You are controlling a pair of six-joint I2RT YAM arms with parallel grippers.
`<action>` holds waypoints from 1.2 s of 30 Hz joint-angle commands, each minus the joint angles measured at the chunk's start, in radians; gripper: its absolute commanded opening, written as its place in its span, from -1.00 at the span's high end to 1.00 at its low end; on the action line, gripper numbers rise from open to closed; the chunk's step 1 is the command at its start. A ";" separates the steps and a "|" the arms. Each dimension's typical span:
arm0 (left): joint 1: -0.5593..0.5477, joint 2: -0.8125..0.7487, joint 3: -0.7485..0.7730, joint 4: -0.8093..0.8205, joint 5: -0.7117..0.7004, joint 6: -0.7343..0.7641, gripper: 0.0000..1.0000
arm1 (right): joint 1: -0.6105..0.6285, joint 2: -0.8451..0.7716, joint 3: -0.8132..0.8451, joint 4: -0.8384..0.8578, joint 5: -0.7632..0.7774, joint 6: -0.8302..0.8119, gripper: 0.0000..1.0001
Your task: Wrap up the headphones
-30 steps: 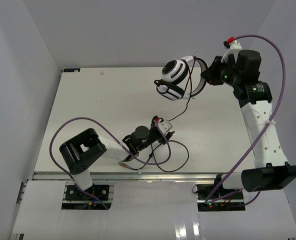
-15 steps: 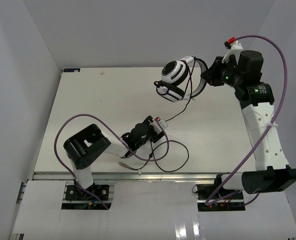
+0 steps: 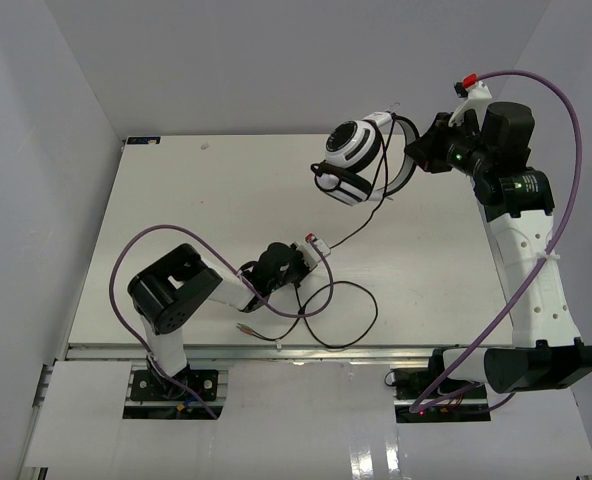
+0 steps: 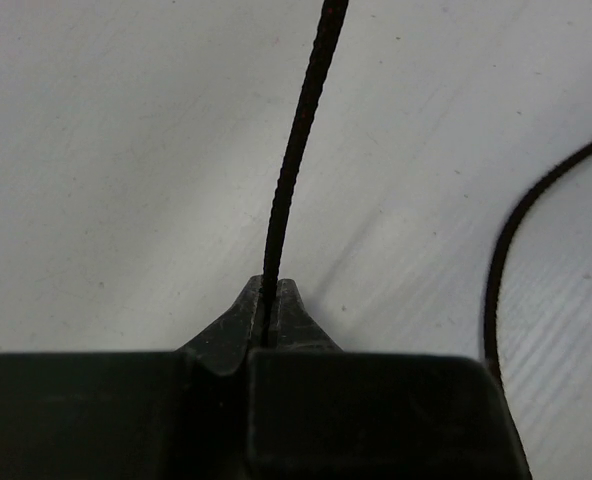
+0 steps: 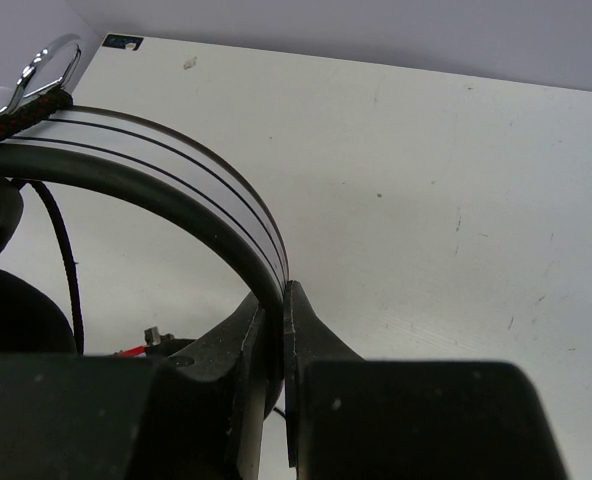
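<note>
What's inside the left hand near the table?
A thin black braided cable, clamped in the left hand; where it goes behind the hand's black body is hidden.

We see white-and-black headphones (image 3: 351,145); their headband (image 5: 156,160), pale with thin black stripes, sits in our black right gripper (image 5: 281,315). A black braided cable (image 4: 294,150) leaves the black left gripper (image 4: 268,305), over a white table (image 4: 96,150).

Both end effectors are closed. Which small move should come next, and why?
Probably carry the left end effector toward the white over-ear headphones to start a wrap: it pinches their thin black cable, and the right end effector grips their headband.
</note>
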 commanded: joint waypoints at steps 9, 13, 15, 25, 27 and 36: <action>0.138 -0.289 -0.233 0.092 0.217 -0.007 1.00 | -0.067 0.020 0.045 0.075 -0.011 0.001 0.85; 0.147 -0.335 -0.275 0.095 0.290 0.000 1.00 | -0.098 0.047 0.044 0.075 -0.036 0.005 0.85; 0.148 -0.352 -0.293 0.106 0.313 0.000 1.00 | -0.102 0.056 0.043 0.076 -0.044 0.005 0.85; 0.155 -0.387 -0.352 0.117 0.322 0.003 1.00 | -0.180 0.081 0.049 0.094 -0.071 -0.027 0.85; 0.162 -0.385 -0.353 0.116 0.310 0.003 1.00 | -0.213 0.100 0.058 0.093 -0.098 -0.032 0.85; 0.211 -0.371 -0.363 0.151 0.313 -0.020 1.00 | -0.246 0.054 0.035 0.134 -0.187 -0.038 0.85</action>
